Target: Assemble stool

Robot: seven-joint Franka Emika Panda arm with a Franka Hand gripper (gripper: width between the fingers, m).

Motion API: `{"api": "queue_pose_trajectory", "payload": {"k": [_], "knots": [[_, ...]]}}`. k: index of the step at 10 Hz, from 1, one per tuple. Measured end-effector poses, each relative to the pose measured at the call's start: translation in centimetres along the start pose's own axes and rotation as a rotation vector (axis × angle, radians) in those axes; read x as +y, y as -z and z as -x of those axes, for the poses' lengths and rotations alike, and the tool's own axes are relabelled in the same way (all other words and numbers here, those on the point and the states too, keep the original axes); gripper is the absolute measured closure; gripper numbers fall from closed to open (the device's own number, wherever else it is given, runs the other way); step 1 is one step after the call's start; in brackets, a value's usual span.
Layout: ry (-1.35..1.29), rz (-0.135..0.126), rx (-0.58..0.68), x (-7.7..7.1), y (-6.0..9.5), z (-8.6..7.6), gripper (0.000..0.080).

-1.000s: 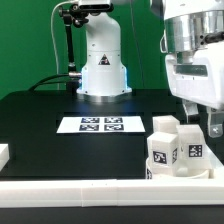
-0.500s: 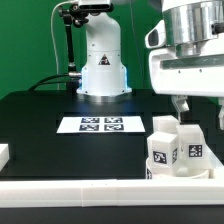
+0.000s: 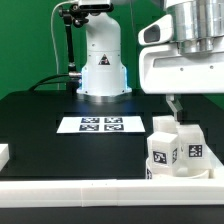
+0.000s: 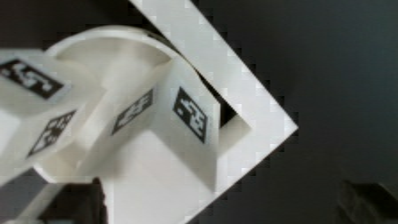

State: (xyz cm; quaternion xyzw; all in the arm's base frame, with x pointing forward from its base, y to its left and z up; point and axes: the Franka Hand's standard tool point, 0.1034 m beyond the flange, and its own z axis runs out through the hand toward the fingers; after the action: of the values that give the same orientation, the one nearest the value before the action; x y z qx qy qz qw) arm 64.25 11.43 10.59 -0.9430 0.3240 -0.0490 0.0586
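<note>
While the white plastic stool [image 3: 176, 150], its chunky tagged legs clustered upright on the round seat, stands on the black table [image 3: 40, 125] against the long white border rail [image 3: 80, 197] at the exterior view's right, the gripper [image 3: 196, 105] hangs just above it, jaws spread wide and holding nothing. The marker board [image 3: 98, 125] lies flat nearby, before the arm's white base [image 3: 101, 65].
</note>
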Motion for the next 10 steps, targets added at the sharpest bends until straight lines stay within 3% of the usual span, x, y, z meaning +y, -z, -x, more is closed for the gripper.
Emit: {"api": "queue_pose_trajectory", "payload": {"k": [2, 8, 10], "knots": [[0.140, 0.016, 0.015, -0.14, 0.16, -0.09, 0.0150], [0.504, 0.030, 0.016, 0.21, 0.10, -0.39, 0.0150], [0.729, 0.055, 0.024, 0.22, 0.24, -0.60, 0.0150]]}}
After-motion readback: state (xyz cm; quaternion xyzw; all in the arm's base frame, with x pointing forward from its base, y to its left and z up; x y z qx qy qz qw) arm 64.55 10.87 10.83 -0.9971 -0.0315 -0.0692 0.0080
